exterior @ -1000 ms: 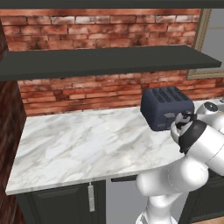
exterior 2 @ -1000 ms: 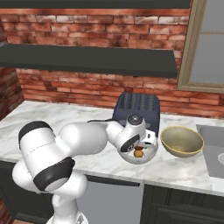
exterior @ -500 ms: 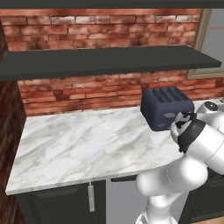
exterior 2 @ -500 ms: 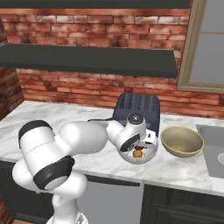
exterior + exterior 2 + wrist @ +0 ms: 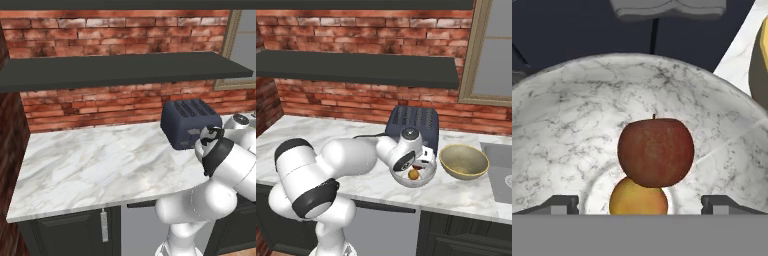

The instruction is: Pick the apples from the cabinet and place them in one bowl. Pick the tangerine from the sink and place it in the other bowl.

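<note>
Both apples (image 5: 655, 152) lie free in the pale bowl (image 5: 557, 125), between wide-spread jaws gripping nothing.

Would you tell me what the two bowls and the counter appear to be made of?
The pale bowl looks like glossy glazed ceramic or stone, going by its grey marble veining. The tan-olive bowl seems matte, speckled stoneware, though the render leaves that open. The counter looks like polished white marble with grey veins.

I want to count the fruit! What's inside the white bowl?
Two apples lie in the white bowl: a dark red apple and a yellow apple touching it. The red one covers part of the yellow one.
</note>
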### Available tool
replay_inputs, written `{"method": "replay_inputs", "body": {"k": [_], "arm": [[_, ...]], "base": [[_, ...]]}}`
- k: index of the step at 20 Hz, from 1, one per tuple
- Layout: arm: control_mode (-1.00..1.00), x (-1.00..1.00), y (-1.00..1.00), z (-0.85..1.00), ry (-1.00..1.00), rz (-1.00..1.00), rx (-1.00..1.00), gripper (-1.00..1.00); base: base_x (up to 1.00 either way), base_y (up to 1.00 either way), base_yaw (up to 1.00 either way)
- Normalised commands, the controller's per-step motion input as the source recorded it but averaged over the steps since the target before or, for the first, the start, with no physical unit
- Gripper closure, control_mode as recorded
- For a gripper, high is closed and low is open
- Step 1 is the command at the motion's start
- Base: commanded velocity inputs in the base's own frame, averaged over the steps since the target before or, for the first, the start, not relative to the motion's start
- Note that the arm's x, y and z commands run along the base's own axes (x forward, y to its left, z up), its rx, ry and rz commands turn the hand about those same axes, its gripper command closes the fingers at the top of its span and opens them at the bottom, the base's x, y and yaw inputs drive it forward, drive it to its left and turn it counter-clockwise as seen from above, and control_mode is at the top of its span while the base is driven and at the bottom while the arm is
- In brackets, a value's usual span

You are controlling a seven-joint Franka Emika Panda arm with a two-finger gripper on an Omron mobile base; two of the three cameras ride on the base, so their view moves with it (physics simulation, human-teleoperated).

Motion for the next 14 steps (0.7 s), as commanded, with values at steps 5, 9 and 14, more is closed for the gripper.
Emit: {"method": "replay_inputs", "body": {"k": [5, 9, 14], "arm": [[-1.0, -0.03, 0.17, 0.42, 0.0, 0.0, 0.0, -1.0], [-1.0, -0.29, 0.24, 0.17, 0.0, 0.0, 0.0, -1.0], [-1.0, -0.61, 0.4, 0.03, -0.05, 0.0, 0.0, -1.0]], "base": [[0.0, 0.0, 0.0], [0.0, 0.0, 0.0], [0.0, 0.0, 0.0]]}}
